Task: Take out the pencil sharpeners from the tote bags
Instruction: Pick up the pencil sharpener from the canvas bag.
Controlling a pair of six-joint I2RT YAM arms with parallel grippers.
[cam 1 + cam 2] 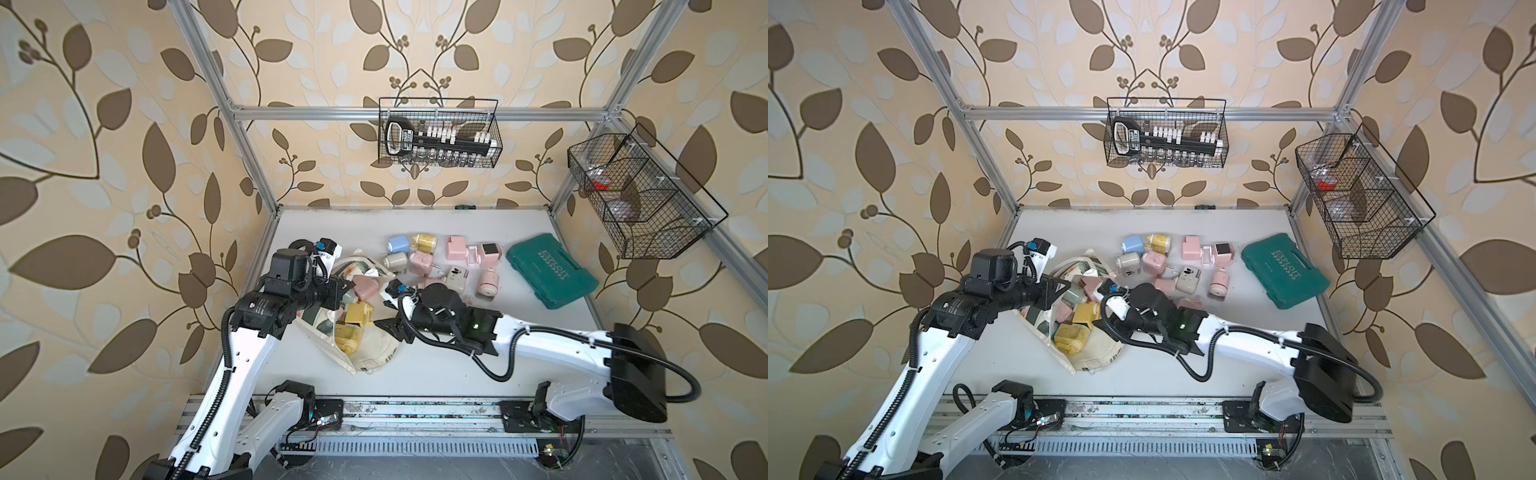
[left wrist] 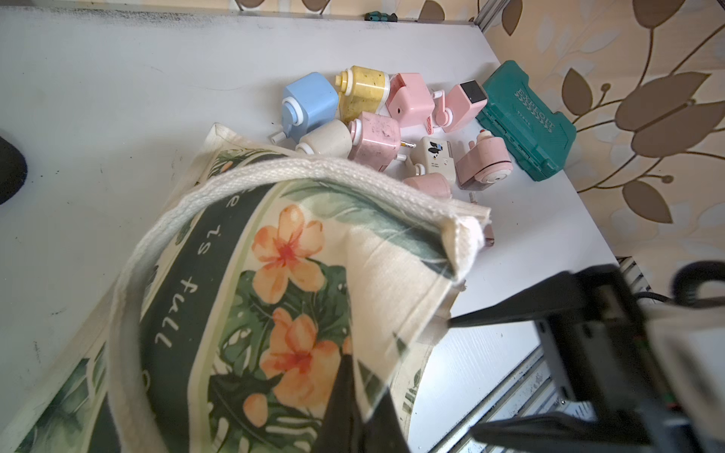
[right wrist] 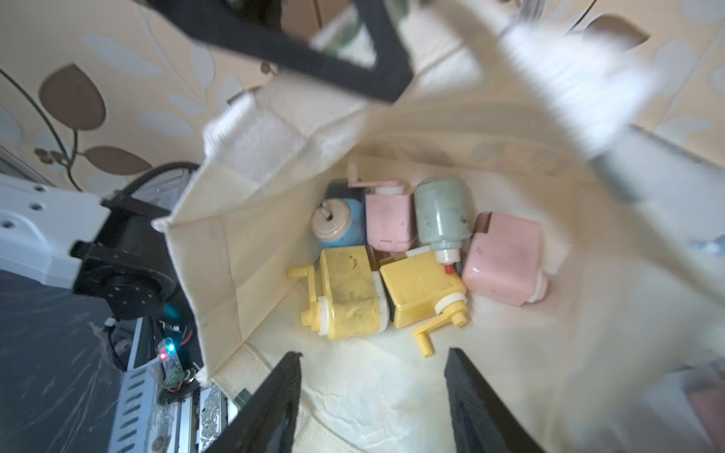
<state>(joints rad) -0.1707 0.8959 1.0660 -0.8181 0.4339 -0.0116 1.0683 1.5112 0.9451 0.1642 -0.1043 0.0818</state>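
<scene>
Right gripper point(image 3: 372, 396): jaws parted, empty, at the tote bag point(image 3: 392, 129) mouth. Left gripper point(image 2: 353, 396): clenched on the bag's rim. Six pencil sharpeners point(image 3: 353, 298) lie inside. We fear crank handles snagging canvas, or the rim slipping free.

Your tote bag point(image 3: 243, 251) is matt woven cream canvas with a ribbed webbing handle point(image 2: 298, 172). The pencil sharpeners point(image 3: 353, 290) inside are smooth pastel plastic, scuffed and grimy (the yellow ones worst). At two o'clock from the bag, the teal case point(image 1: 552, 270) is textured hard plastic on a smooth white tabletop point(image 1: 436, 365).
</scene>
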